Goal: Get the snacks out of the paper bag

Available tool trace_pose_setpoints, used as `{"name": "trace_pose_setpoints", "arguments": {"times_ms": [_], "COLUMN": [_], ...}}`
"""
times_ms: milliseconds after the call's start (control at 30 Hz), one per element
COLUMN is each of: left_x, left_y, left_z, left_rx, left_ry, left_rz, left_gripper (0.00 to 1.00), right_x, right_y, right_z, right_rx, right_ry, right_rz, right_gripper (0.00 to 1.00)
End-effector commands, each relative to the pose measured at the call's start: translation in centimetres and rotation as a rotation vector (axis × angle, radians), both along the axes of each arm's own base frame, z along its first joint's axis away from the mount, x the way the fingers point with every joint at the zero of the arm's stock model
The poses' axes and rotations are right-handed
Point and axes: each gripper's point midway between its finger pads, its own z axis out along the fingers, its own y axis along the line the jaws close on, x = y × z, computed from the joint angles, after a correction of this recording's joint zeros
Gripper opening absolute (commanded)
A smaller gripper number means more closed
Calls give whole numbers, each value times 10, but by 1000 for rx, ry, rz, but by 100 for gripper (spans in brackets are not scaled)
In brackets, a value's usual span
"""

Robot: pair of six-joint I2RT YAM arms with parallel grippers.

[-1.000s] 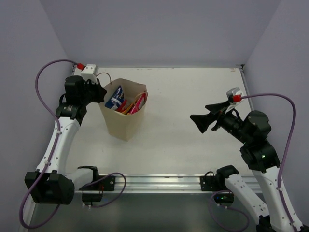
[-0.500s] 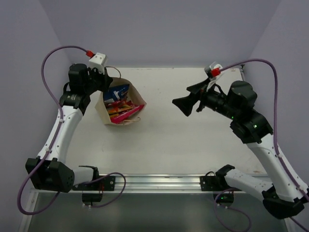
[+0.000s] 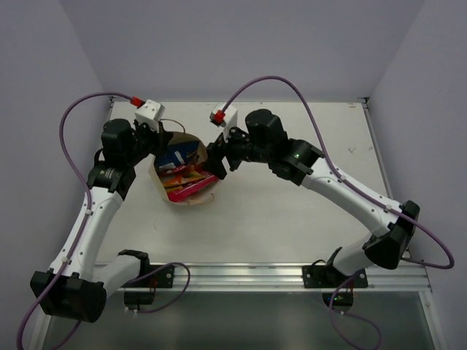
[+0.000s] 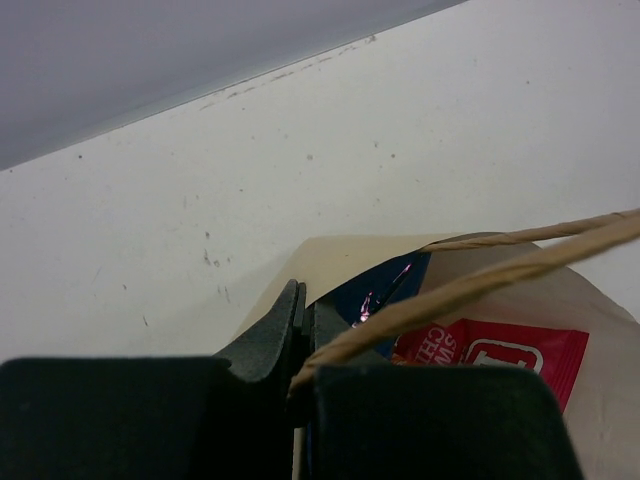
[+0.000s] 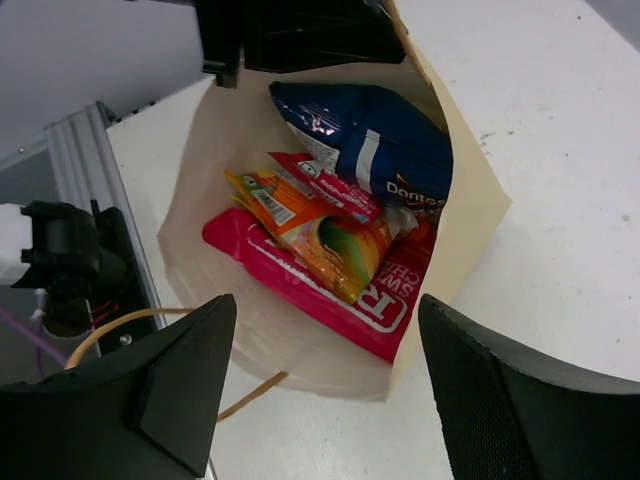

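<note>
The paper bag [image 3: 191, 201] stands tilted at the table's left, its mouth turned up. My left gripper [image 3: 155, 140] is shut on its far rim, and a string handle [image 4: 500, 268] runs in by the closed fingers [image 4: 285, 325]. Inside lie the snacks: a blue Doritos bag [image 5: 375, 145], a pink bag [image 5: 255, 250], an orange-yellow pouch [image 5: 340, 245] and a slim red wrapper [image 5: 325, 185]. My right gripper [image 5: 325, 305] hangs open just above the bag's mouth [image 3: 217, 166], with nothing between its fingers. In the left wrist view, the pink bag [image 4: 500, 355] shows past the fingers.
The white table [image 3: 292, 211] is walled at the back and both sides. An aluminium rail [image 3: 241, 273] with the arm bases runs along the near edge. The bag's other string handle [image 5: 150, 318] loops out on the table right by the bag.
My right arm has swung from the table's right side across to the bag's mouth, and its jaws have narrowed a little. The left gripper has lifted and tilted the bag.
</note>
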Motion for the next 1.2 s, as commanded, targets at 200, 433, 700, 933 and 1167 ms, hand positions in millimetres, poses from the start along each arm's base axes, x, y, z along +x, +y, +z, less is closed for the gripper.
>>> {"name": "trace_pose_setpoints", "arguments": {"times_ms": [200,433,700,933,1167], "left_x": [-15,-20,-27,-35,-38], "left_y": [-12,-13,-15,-17,-17], "left_z": [29,27,25,26,23], "left_rx": [-36,-34,-62,-67,-63], "left_ry": [-139,-133,-92,-81,-66], "left_rz": [-56,-57,-55,-67,-65], "left_gripper": [0,0,0,0,0], "right_x": [9,2,5,12,12], "right_y": [39,59,78,89,94], "right_z": [-19,-49,-66,-96,-122], "right_rx": [-72,-136,-147,-189,-221], "right_ry": [-115,-179,-230,-270,-283], "right_rz": [162,216,259,283,312], "right_gripper": [70,64,59,58,63]}}
